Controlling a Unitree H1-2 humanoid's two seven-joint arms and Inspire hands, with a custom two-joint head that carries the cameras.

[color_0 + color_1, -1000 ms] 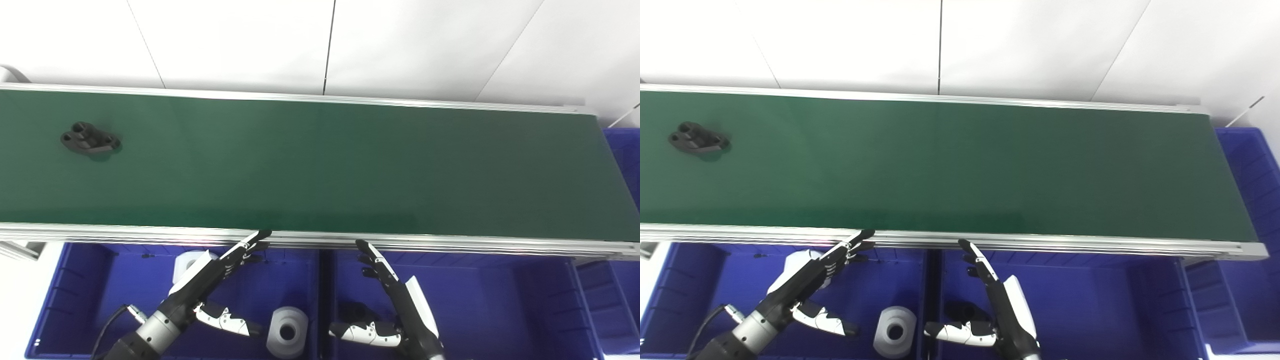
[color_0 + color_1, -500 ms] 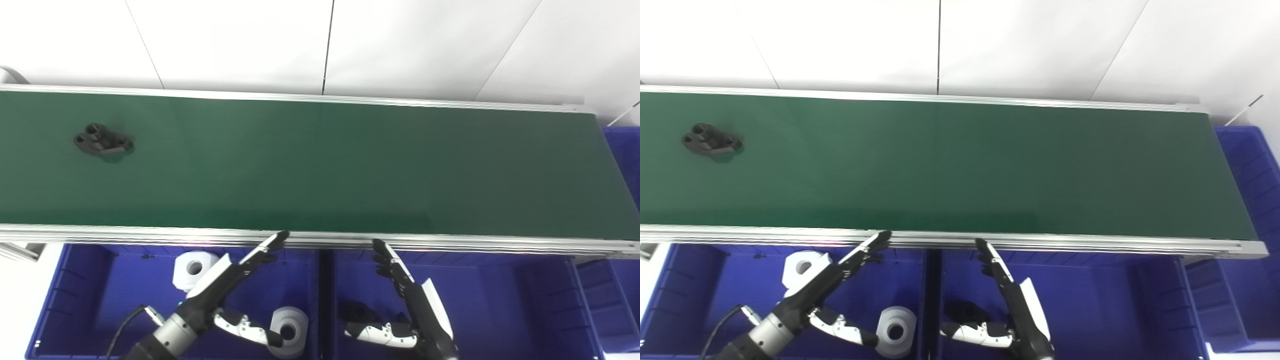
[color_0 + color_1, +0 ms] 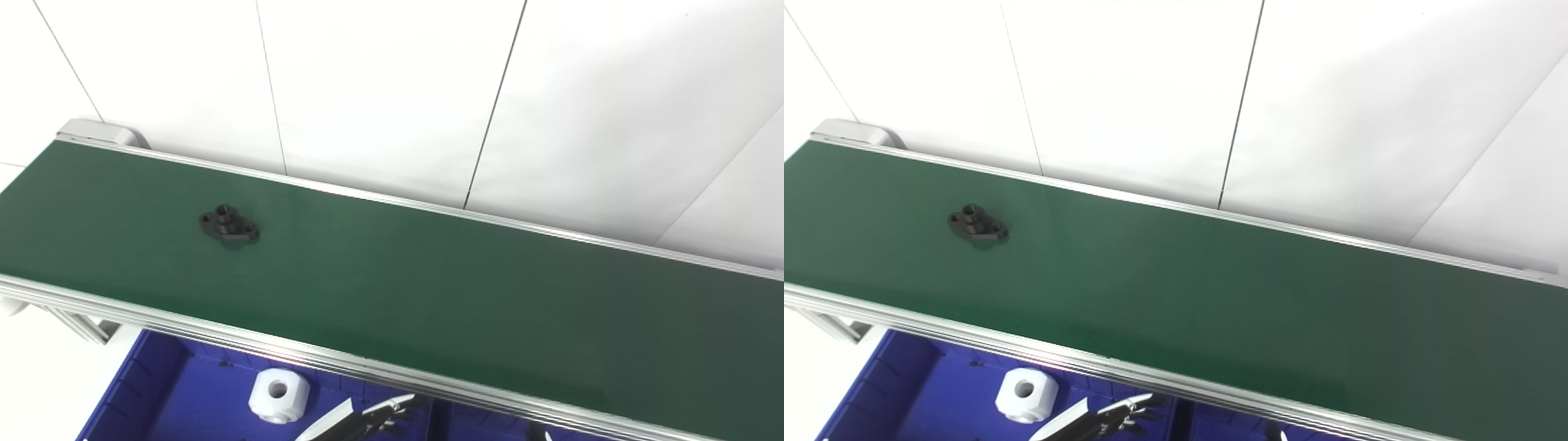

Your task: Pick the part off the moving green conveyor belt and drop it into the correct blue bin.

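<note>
White wall panels stand behind a long green belt (image 3: 429, 288) that runs slantwise across both views, framed by silver rails. On it, toward the left end and well clear of both rails, lies the part (image 3: 229, 226): a small black flange, oval in outline, with a raised hollow boss in the middle and a bolt hole at each end, lying flat with the boss up. Below the near rail sits a blue bin (image 3: 184, 404) holding a white hex nut (image 3: 278, 395), which suggests white pieces are sorted there and the black part probably belongs elsewhere. Only the tips of the left hand (image 3: 361, 419) show at the bottom edge, over the bin and just below the rail, empty and apparently with fingers extended, likely waiting low so the part can ride into reach. The right hand (image 3: 539, 433) barely shows; whether it is spread or closed I cannot tell.
</note>
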